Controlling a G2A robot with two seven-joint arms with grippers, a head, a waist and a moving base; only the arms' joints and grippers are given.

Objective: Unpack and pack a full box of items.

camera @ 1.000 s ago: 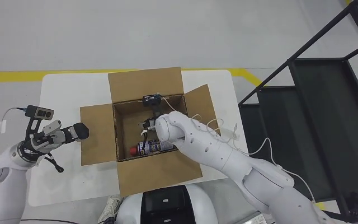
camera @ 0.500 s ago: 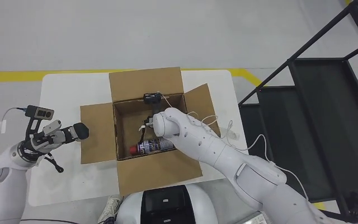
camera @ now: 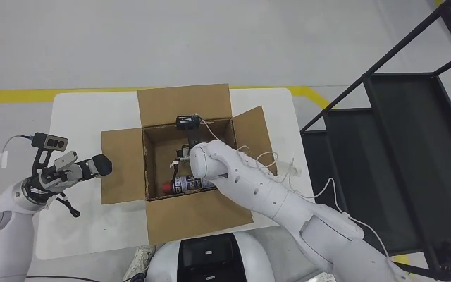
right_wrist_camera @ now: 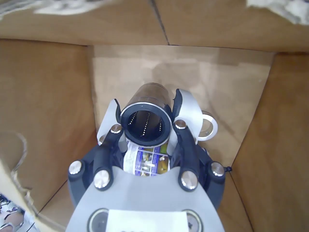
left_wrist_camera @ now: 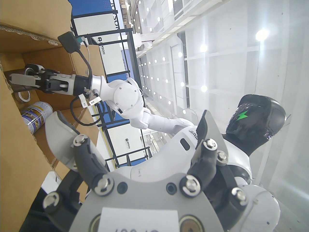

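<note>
An open cardboard box [camera: 184,106] stands in the middle of the white table [camera: 84,113]. My right gripper [right_wrist_camera: 146,107] is down inside it, shut on a dark metal cylinder [right_wrist_camera: 150,92] with a black-rimmed hollow end, held above the box floor. Under it lies a printed can [right_wrist_camera: 144,156] on its side, also the can [camera: 189,185] near the box's front wall. A white tape roll [right_wrist_camera: 208,127] rests beside it. My left gripper [left_wrist_camera: 131,124] hangs open and holds nothing, left of the box [camera: 95,166].
The four box flaps are folded outward, the left flap [camera: 121,169] close to my left gripper. Black metal stairs [camera: 373,141] stand to the right of the table. A yellow floor line [camera: 42,94] runs behind the table.
My right arm has shifted a little toward the box's left and far side, and the gripper has closed on the cylinder. The left arm has not moved.
</note>
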